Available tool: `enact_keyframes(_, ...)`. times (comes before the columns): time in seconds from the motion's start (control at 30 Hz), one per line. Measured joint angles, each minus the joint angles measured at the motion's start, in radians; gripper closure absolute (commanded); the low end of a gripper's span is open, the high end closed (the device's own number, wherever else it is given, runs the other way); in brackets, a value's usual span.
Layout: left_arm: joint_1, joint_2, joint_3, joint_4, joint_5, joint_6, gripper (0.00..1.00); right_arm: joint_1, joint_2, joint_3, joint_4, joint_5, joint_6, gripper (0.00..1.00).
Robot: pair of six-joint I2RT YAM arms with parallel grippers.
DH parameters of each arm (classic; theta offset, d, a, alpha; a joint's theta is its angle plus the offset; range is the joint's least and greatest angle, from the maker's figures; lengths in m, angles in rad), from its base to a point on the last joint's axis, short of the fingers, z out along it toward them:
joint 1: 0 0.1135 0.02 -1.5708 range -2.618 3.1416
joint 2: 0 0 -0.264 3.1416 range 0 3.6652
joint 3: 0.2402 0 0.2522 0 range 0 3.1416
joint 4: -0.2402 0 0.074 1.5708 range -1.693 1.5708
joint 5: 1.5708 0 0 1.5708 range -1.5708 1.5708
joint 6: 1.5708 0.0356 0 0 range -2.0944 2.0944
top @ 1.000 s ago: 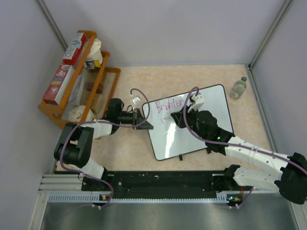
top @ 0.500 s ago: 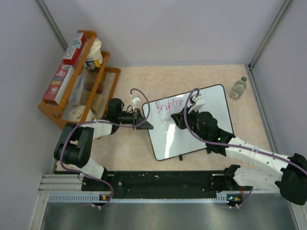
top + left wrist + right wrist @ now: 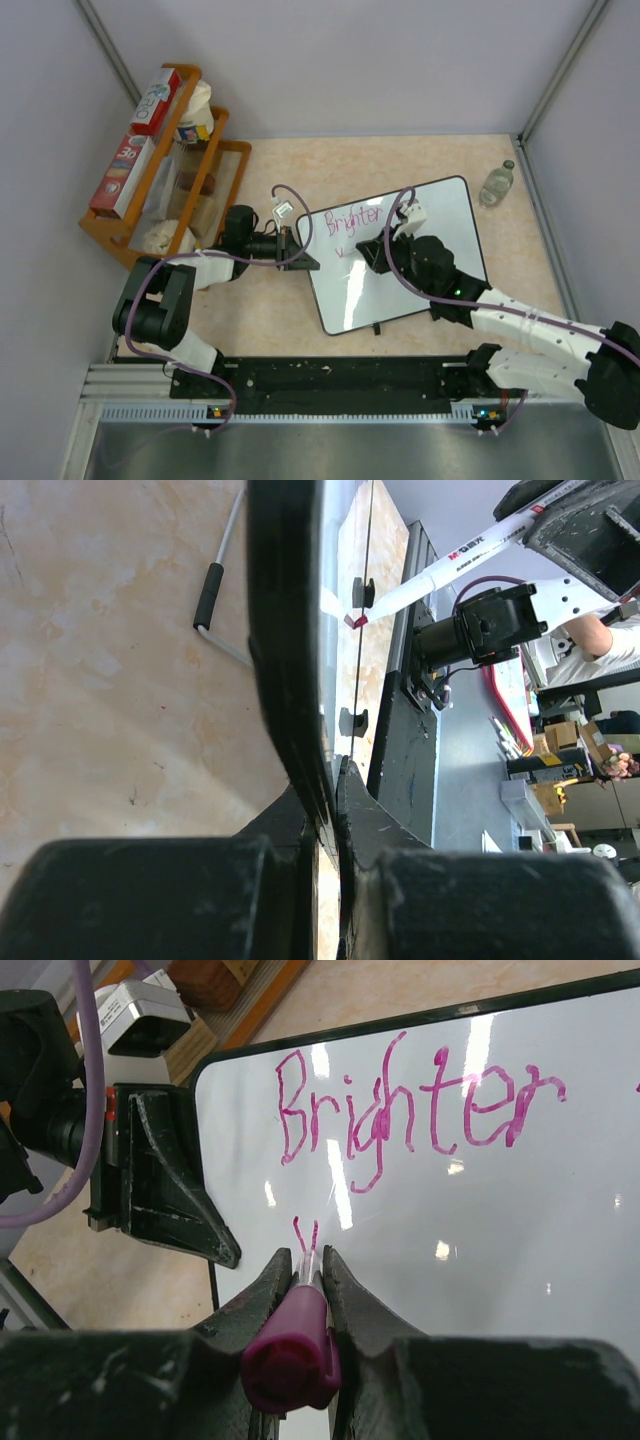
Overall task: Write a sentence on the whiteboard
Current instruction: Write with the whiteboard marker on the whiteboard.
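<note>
The whiteboard (image 3: 420, 260) lies tilted on the table, its left edge clamped by my left gripper (image 3: 300, 250), which is shut on the board's black frame (image 3: 285, 660). The sentence (image 3: 352, 218) reads "Brighter" (image 3: 410, 1110) in pink, with a small "V"-shaped stroke (image 3: 305, 1232) started on the line below. My right gripper (image 3: 305, 1260) is shut on a pink marker (image 3: 292, 1345), whose tip touches the board at that stroke. In the top view the right gripper (image 3: 372, 250) is over the board's middle left.
A wooden rack (image 3: 165, 170) with boxes and jars stands at the far left. A small clear bottle (image 3: 497, 183) stands at the far right near the wall. The board's black feet (image 3: 378, 328) are on its near edge.
My right gripper has shifted slightly toward the near edge over the board with the marker. The left gripper and the board have not moved.
</note>
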Motion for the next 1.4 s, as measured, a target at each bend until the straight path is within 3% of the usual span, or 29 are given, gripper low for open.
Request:
enact_keyframes(0.97, 0.000, 0.000, 0.000, 0.002, 0.003, 0.001, 1.00, -0.002, 0.002, -0.051, 0.045, -0.132, 0.070, 1.00)
enact_keyframes(1.4, 0.000, 0.000, 0.000, 0.003, 0.003, 0.001, 1.00, -0.093, -0.024, -0.037, 0.050, -0.148, 0.066, 1.00)
